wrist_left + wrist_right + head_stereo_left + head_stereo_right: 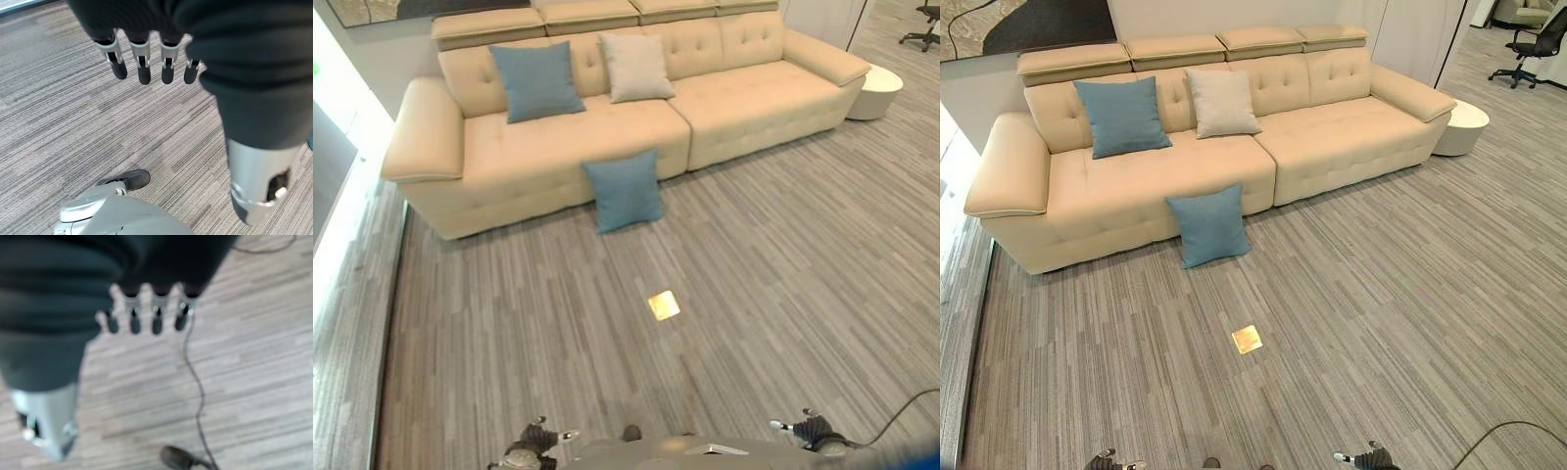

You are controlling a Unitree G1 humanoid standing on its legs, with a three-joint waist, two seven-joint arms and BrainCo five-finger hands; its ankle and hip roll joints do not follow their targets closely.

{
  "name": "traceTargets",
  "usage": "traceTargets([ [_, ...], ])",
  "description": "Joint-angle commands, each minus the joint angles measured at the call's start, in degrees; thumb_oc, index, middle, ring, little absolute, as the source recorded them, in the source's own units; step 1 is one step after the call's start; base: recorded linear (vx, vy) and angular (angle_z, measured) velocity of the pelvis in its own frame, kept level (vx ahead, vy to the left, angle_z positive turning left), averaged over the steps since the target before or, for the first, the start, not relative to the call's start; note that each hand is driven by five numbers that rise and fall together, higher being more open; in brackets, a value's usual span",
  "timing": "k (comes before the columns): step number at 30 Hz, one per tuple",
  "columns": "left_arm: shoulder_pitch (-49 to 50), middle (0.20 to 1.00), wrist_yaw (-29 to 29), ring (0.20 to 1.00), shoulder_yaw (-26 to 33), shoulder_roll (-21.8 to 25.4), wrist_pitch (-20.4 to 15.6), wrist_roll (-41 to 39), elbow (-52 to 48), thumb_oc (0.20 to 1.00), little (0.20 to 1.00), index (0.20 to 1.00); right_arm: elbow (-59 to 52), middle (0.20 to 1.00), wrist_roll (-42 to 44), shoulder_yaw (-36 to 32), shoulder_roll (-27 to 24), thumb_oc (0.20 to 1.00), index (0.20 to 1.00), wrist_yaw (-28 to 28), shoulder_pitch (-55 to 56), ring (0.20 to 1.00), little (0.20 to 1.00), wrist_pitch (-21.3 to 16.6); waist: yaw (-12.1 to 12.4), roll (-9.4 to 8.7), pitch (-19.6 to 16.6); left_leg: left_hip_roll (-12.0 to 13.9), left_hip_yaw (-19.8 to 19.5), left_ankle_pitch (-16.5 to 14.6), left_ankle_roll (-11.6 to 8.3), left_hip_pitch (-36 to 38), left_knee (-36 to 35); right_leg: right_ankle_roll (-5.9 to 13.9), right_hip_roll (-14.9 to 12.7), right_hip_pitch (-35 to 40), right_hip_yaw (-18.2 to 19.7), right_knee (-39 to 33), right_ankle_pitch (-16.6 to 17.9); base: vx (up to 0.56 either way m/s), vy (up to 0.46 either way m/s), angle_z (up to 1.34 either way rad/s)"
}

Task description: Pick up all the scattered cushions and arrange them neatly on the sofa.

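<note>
Three cushions are in sight. Two already sit on the cream sofa (558, 147), leaning on its back: a blue cushion (536, 80) and, beside it, a beige cushion (636, 67). The third one, another blue floor cushion (624, 190), stands on the grey striped floor (783, 274) and leans against the front of the sofa, near where the two seats meet. That one is the job.

Both arms hang low, well apart from the cushion. The left robot hand (146, 63) has its fingers straight and loose over the floor, holding nothing. The right robot hand (146, 313) is the same — fingers spread and empty.

So the step in hand looks like getting closer first. A small shiny plate (663, 305) is set in the floor on the way; it looks flat, so it should not matter much. A good plan is to stop right in front of the floor cushion, reach down with both hands, and press it from its two sides — it is soft and wide, so one hand may let it flop. Then lift it over the seat edge and stand it against the back beside the beige one, in a tidy row.
</note>
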Motion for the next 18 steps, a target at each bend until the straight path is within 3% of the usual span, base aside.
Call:
traceTargets([
  [1,-4.82,1.0,0.2,1.0,-1.0,0.24,-0.28,1.18,3.39,1.0,1.0,1.0,1.45,1.0,-1.67,1.33,-1.57,1.0,1.0,-0.18,-3.69,1.0,1.0,-0.1,1.46,-0.03,1.45,2.38,1.8,-6.29,-1.73,2.97,0.49,6.54,-3.73,-0.18,-0.06,0.65,-0.74,0.0,0.0,0.0],
  [13,-5.48,1.0,0.17,1.0,-0.94,0.65,-0.2,1.04,3.27,1.0,1.0,1.0,0.47,1.0,-2.54,2.46,-1.61,1.0,1.0,-0.19,-5.14,1.0,1.0,0.3,2.42,-0.72,2.39,1.69,2.06,-6.97,-0.65,2.06,1.15,7.12,-4.59,-1.5,0.62,1.56,-0.39,0.0,0.019,-0.04],
  [18,-6.55,1.0,0.14,1.0,-0.98,1.04,-0.44,-0.22,2.29,1.0,1.0,1.0,-0.75,1.0,-2.79,3.43,-1.59,1.0,1.0,-0.17,-6.82,1.0,1.0,0.63,3.32,-1.21,3.75,0.34,1.96,-9.07,0.92,-2.28,7.06,7.6,-6.06,-5.72,1.76,6.27,-0.84,-0.04,0.089,-0.18],
])
